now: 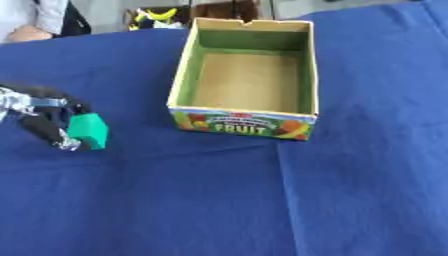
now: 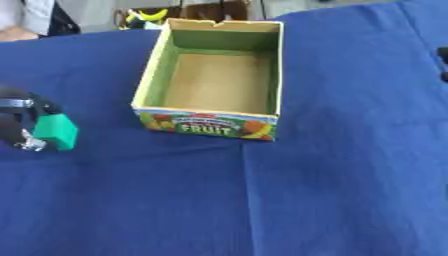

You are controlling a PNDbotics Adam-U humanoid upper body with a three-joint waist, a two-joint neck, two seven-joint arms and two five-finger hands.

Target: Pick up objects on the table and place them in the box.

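Note:
My left hand (image 1: 42,116) comes in from the left edge with its black fingers curled round a green block (image 1: 88,131), held just over the blue cloth. The open cardboard box (image 1: 181,75), marked FRUIT on its front wall, stands right of the hand at the middle of the table, and its brown floor is bare. A small dark part at the right edge (image 2: 443,62) may belong to my right arm; the right hand itself does not show.
A blue cloth (image 1: 262,200) covers the whole table. Beyond the far edge lie yellow and dark objects (image 1: 157,16), and a person (image 1: 31,20) sits at the far left corner.

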